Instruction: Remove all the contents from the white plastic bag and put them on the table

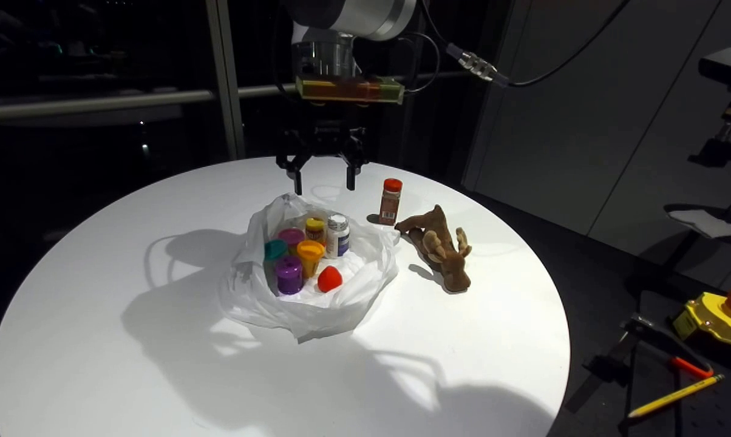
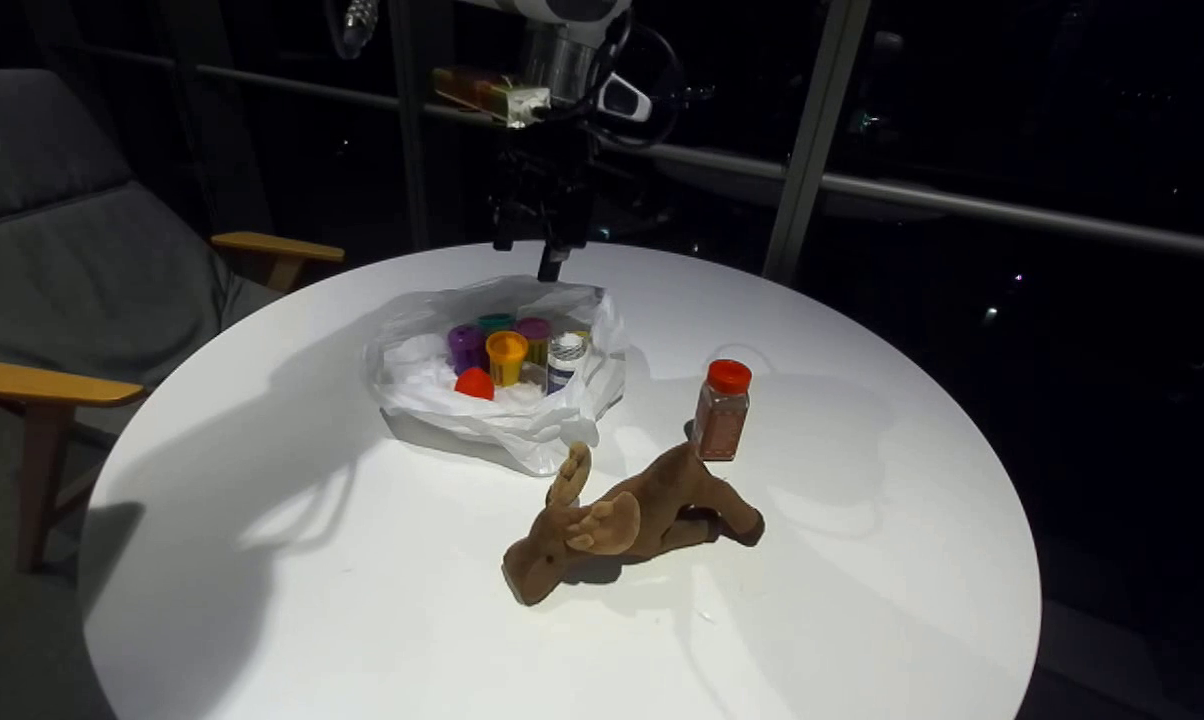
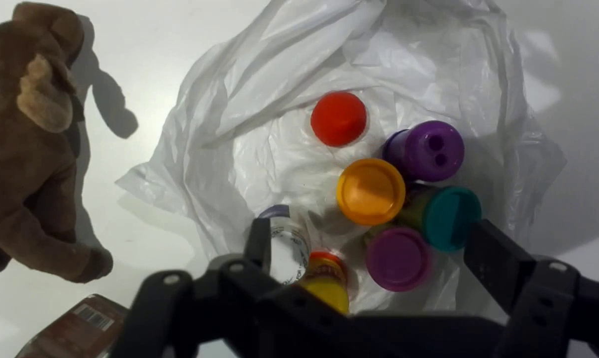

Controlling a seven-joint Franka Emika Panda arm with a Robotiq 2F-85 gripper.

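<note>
The white plastic bag (image 1: 335, 315) lies open on the white table (image 1: 68, 321). It holds a purple container (image 1: 289, 276), a teal-lidded tub (image 1: 274, 250), an orange tub (image 1: 310, 258), a magenta-lidded tub (image 3: 398, 259), a yellow-lidded jar (image 1: 315, 229), a white bottle (image 1: 337, 233) and a red rounded object (image 3: 339, 119). In the wrist view the tubs cluster together, with the red object apart. My gripper (image 1: 325, 185) is open and empty, above the bag's far side. In the wrist view its fingers (image 3: 371, 238) partly cover the white bottle and yellow-lidded jar.
A brown moose plush (image 2: 652, 505) lies on the table beside the bag. A red-capped spice jar (image 2: 722, 415) stands upright by the plush. A grey chair with wooden armrests (image 2: 52, 385) stands beyond the table edge.
</note>
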